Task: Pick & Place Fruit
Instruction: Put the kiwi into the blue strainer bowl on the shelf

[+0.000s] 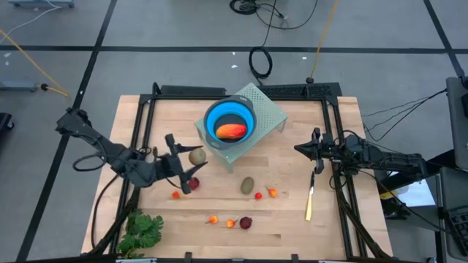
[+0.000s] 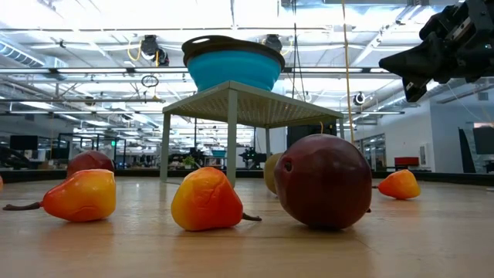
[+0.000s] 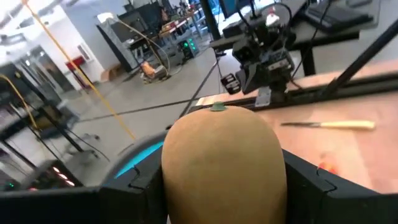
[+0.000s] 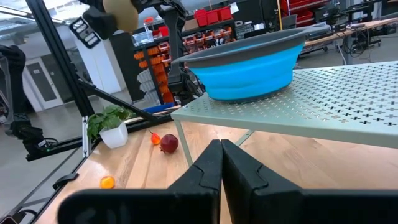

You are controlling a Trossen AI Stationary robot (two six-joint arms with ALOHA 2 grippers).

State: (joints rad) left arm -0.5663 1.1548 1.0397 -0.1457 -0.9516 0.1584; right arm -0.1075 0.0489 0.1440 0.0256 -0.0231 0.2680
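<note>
While the right hand (image 1: 300, 148) waits with fingers pressed together near the tabletop's (image 1: 292, 226) right edge, the left hand (image 1: 191, 155) is clamped on a brown-green oval fruit (image 1: 197, 155), lifted just left of the blue bowl (image 1: 229, 120) on its green stand (image 1: 267, 111).

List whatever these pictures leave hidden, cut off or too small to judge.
- Blue bowl contents: low view, the rim hides them.
- Right gripper: low view, its arm is cut off by the picture's edge.
- Left gripper fingertips: left wrist view, the brown fruit they hold covers them.
- Tiny orange fruit: high view, too small to tell its kind.
</note>
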